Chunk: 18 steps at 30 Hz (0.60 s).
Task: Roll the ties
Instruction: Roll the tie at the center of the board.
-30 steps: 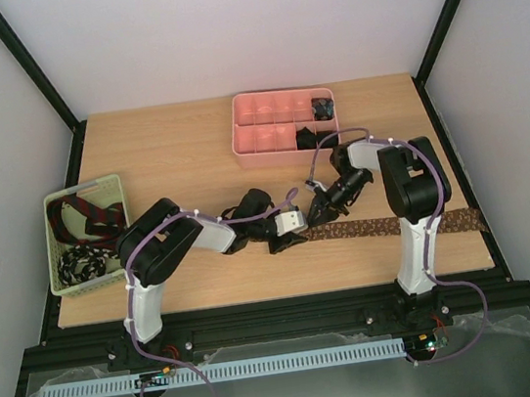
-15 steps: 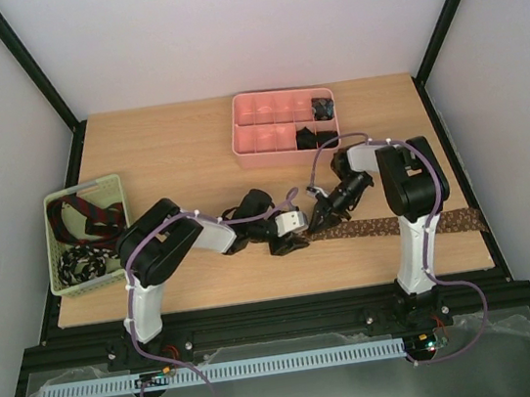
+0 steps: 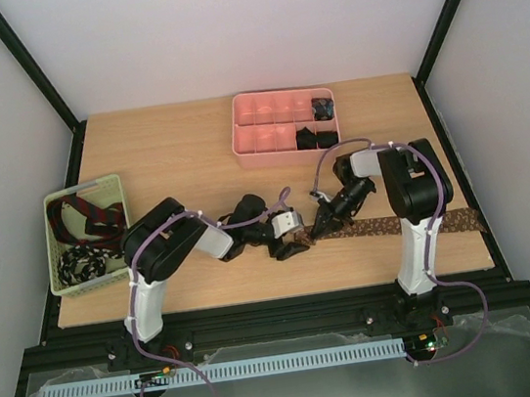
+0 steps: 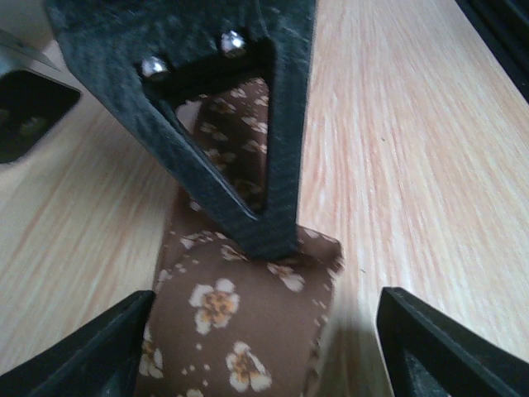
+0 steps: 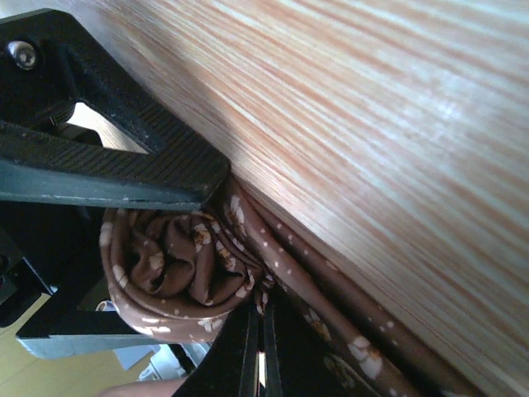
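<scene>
A brown tie with pale flower print [image 3: 397, 226] lies along the near right of the table. Its left end is rolled into a small coil [image 5: 178, 273], which also shows in the left wrist view [image 4: 240, 331]. My left gripper [image 3: 291, 242] is open, with its fingers [image 4: 91, 356] on either side of the coil. My right gripper [image 3: 320, 229] is shut, and its tip pinches the fabric at the coil's edge [image 5: 258, 331]. Black coils [image 3: 317, 136] sit in the pink tray [image 3: 261, 138]. A red-striped tie [image 3: 89, 211] and a black-and-white tie [image 3: 81, 263] lie in the green basket [image 3: 60, 286].
The pink tray stands at the back centre, just behind the right arm's wrist. The green basket stands at the table's left edge. The brown tie's far end reaches the table's right edge [image 3: 475, 220]. Black frame rails run along both sides.
My right gripper has moved slightly down at the tie's rolled end. The left gripper has shifted only slightly.
</scene>
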Tool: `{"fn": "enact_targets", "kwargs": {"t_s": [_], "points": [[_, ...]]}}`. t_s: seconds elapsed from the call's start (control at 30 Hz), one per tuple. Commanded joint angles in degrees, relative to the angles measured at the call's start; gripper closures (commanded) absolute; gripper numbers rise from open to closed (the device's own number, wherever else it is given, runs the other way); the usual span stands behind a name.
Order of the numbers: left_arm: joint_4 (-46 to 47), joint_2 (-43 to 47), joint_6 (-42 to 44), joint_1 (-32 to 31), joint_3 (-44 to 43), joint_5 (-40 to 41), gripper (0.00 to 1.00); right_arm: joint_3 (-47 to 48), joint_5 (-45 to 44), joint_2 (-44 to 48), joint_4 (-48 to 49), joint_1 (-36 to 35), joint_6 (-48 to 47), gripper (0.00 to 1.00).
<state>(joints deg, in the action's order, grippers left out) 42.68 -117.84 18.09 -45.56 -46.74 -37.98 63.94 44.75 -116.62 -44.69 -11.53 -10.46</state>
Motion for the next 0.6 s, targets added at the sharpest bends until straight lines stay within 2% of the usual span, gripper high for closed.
{"fn": "enact_targets", "kwargs": {"t_s": [0.0, 0.07, 0.2, 0.37, 0.43, 0.57], "points": [[1.5, -4.7, -3.0, -0.1, -1.2, 2.3, 0.34, -1.4, -8.3, -1.8, 3.0, -0.2, 1.1, 0.99], [0.4, -4.5, -0.7, -0.2, -0.8, 3.9, 0.4, -0.7, -7.3, -1.3, 2.0, -0.2, 0.3, 0.99], [0.5, -1.6, 2.2, 0.4, 2.8, 4.1, 0.22, 1.1, -6.2, 0.9, -0.8, -0.2, -1.6, 0.99], [-2.9, -0.9, 4.4, 0.8, 0.3, 2.3, 0.11, 0.5, -6.3, 0.6, -1.6, -0.6, -3.3, 0.99], [-5.7, -2.2, 5.8, 0.3, -2.2, 2.0, 0.12, 0.6, -5.7, 0.6, -1.8, -0.9, -3.3, 0.99], [-9.9, -3.8, 8.9, -0.8, -3.7, 0.0, 0.2, 2.9, -3.6, 1.9, -2.9, -1.3, -2.6, 0.99]]}}
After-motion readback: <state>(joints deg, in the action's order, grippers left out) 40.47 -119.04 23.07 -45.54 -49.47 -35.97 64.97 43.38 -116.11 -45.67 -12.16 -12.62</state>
